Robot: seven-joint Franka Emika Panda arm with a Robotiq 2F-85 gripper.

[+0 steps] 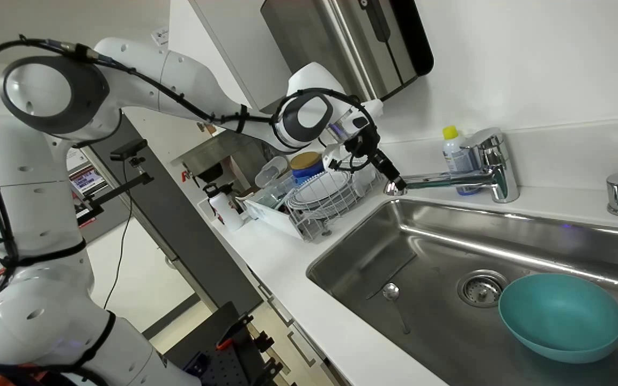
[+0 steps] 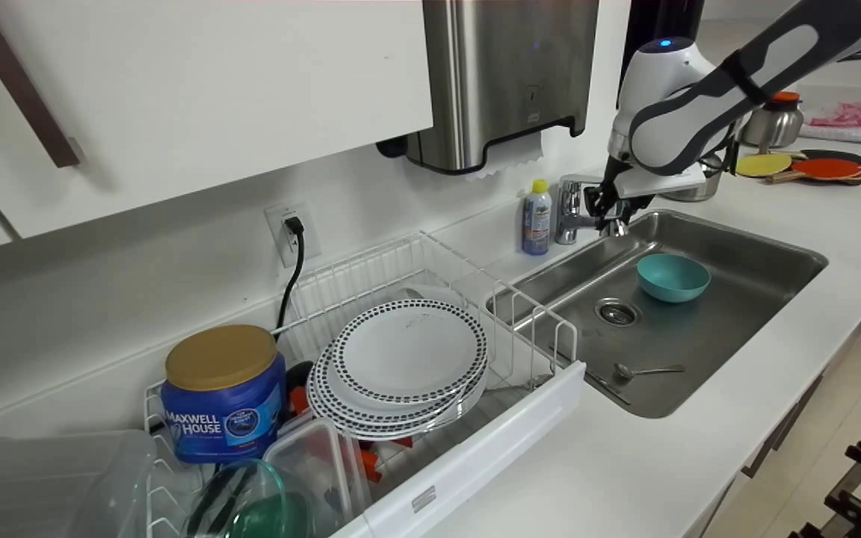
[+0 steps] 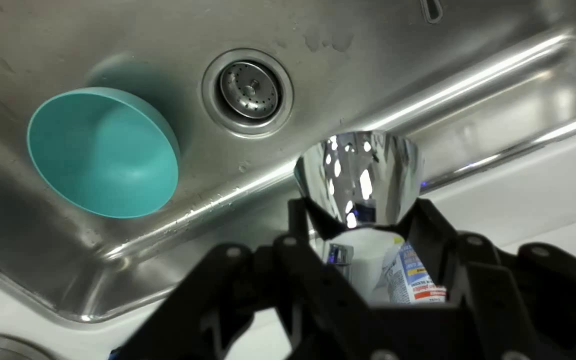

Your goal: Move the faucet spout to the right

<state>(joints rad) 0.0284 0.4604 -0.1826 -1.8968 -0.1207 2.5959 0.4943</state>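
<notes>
The faucet spout point(image 1: 443, 180) is a slim chrome tube projecting from the chrome faucet base point(image 1: 504, 182) behind the sink. In an exterior view its downturned tip point(image 2: 614, 227) shows at the sink's back edge, partly behind the gripper. In the wrist view the shiny spout tip point(image 3: 358, 175) fills the space between the black fingers. My gripper point(image 3: 359, 212) has one finger on each side of the spout near its tip, apparently touching both sides. The gripper point(image 1: 396, 181) comes down from above. The tube between tip and base is mostly hidden in the wrist view.
A teal bowl point(image 1: 561, 316) sits in the steel sink point(image 1: 438, 332) near the drain point(image 1: 482, 288), with a spoon point(image 1: 391, 292). A spray can point(image 2: 537, 218) stands beside the faucet base. A dish rack with plates point(image 2: 410, 351) is nearby. A paper towel dispenser point(image 2: 509, 75) hangs above.
</notes>
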